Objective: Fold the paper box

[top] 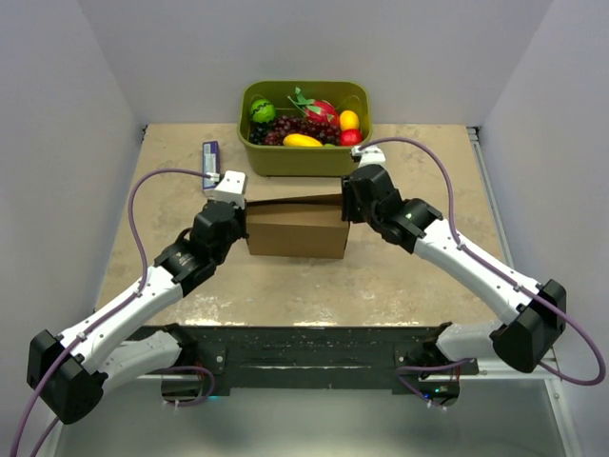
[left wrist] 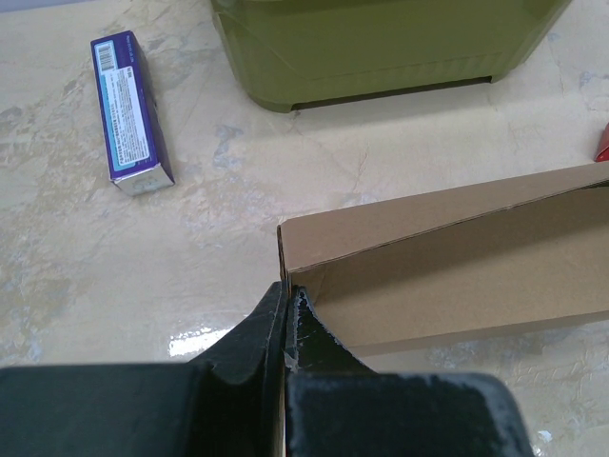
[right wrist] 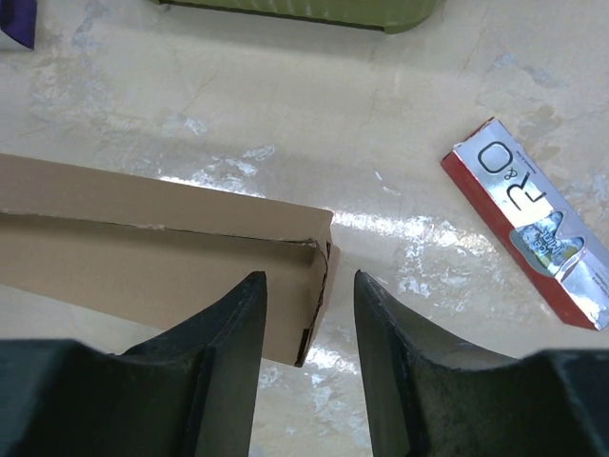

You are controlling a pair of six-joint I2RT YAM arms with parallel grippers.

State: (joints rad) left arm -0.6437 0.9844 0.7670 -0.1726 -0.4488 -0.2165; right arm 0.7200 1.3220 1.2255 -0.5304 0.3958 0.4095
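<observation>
Top external view: the paper box (top: 297, 228) is set on the bench (top: 400, 276) on the near side of the green tub (top: 304, 152), not touching it. Its left end wall is pinched by the clenched left claw (left wrist: 285, 309); the right claw (right wrist: 310, 286) is part-open and closing, its jaws astride the box's right corner. Should that claw be shut off-centre, the thin wall may be creased, or the box twisted out of the left pinch and pushed against the tub.

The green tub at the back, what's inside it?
The olive-green plastic tub holds fruit: dark purple grapes, a long yellow piece, a round green fruit, a small red fruit and a small yellow fruit. The tub's floor and anything under the pile are covered.
</observation>
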